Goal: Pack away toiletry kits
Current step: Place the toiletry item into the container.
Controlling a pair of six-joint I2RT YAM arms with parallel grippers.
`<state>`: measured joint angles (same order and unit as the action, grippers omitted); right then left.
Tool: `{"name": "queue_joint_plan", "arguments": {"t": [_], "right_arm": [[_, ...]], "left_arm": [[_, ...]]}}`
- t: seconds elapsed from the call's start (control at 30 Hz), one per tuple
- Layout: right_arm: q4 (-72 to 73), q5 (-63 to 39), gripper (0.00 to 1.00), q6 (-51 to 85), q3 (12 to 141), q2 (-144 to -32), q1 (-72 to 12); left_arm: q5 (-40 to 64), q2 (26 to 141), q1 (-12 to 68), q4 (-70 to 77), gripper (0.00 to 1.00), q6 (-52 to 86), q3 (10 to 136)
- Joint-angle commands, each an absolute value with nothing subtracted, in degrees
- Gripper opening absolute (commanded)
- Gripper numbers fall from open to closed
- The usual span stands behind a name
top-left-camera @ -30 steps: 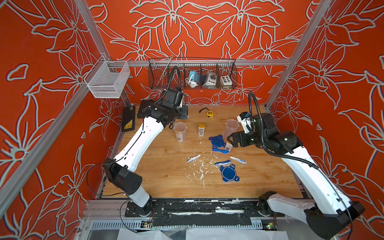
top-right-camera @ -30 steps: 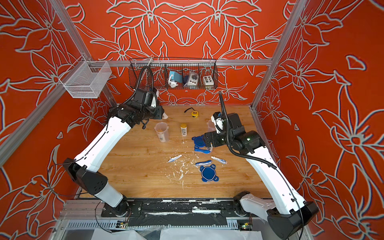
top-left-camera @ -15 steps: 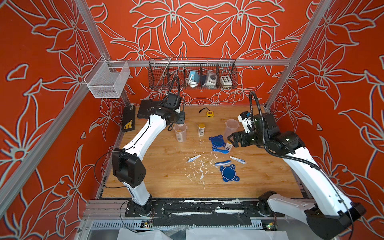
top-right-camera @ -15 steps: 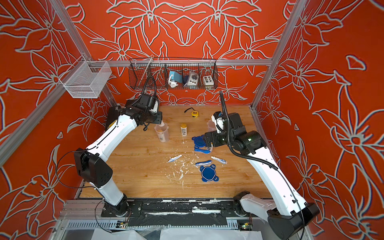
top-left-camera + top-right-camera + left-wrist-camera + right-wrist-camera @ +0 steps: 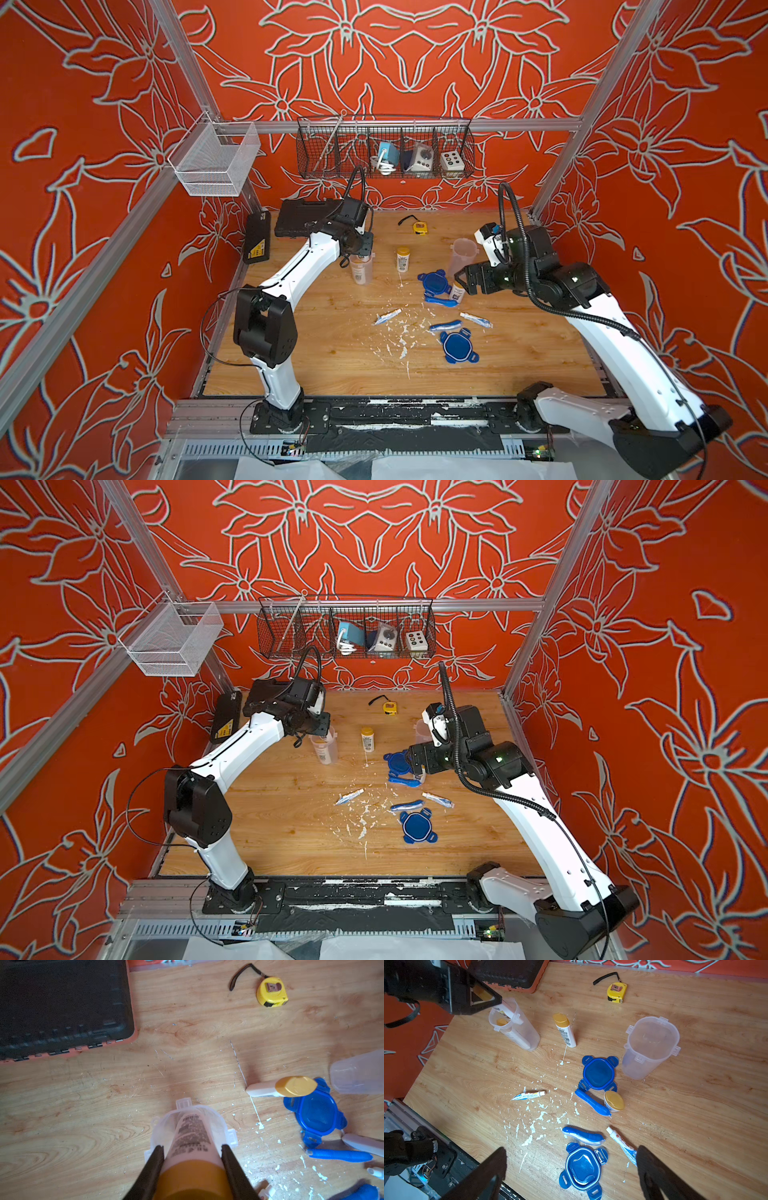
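My left gripper [image 5: 192, 1148] is shut on a yellow-capped white bottle [image 5: 192, 1134], whose lower end sits inside an upright clear tub [image 5: 360, 272] [image 5: 525, 1036]. That tub holds another bottle. A second bottle [image 5: 402, 259] stands right of it, and an empty tub [image 5: 461, 255] further right. Two blue lids [image 5: 599, 1073] [image 5: 582, 1167], two blue toothbrushes [image 5: 591, 1102] [image 5: 583, 1136], two small tubes [image 5: 529, 1095] [image 5: 620, 1142] and a third bottle [image 5: 613, 1101] lie mid-table. My right gripper [image 5: 572, 1152] hangs open above them, holding nothing.
Two black tool cases [image 5: 307, 218] [image 5: 257, 237] sit at the back left, close behind my left gripper. A yellow tape measure [image 5: 419, 227] lies at the back. A wire basket [image 5: 386, 147] hangs on the back wall. White flecks [image 5: 403, 332] dot the middle of the table.
My left gripper has come forward and down from the black case to the tub, carrying the bottle. Its elbow has swung up. The right arm has not moved.
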<state>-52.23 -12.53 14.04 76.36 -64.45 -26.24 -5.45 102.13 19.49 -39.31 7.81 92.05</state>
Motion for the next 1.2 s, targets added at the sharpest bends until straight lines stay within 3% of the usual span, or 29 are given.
{"name": "queue_joint_plan", "arguments": {"t": [0.0, 0.27, 0.53, 0.9, 1.17], "right_arm": [[-50.46, -14.35, 0.97, 13.62, 75.87, -63.56, -25.92], [-46.86, -16.87, 0.98, 13.30, 75.28, -63.60, -26.01], [-48.97, -12.91, 0.98, 11.05, 77.28, -63.64, -26.02], [-51.30, -9.92, 0.98, 10.46, 79.21, -63.24, -26.02], [-57.35, -9.56, 0.98, 10.40, 75.56, -58.44, -25.92]], "left_arm": [[-5.10, 103.19, 19.34, -37.58, 0.14, 6.53, 91.54], [-4.14, 105.14, 19.34, -36.91, 0.23, 6.50, 90.38], [-3.78, 105.05, 19.34, -38.77, 0.49, 6.24, 92.75], [-5.70, 98.75, 19.40, -44.27, 0.57, 4.83, 95.79], [8.35, 84.08, 26.87, -44.70, 0.71, -1.29, 78.94]]}}
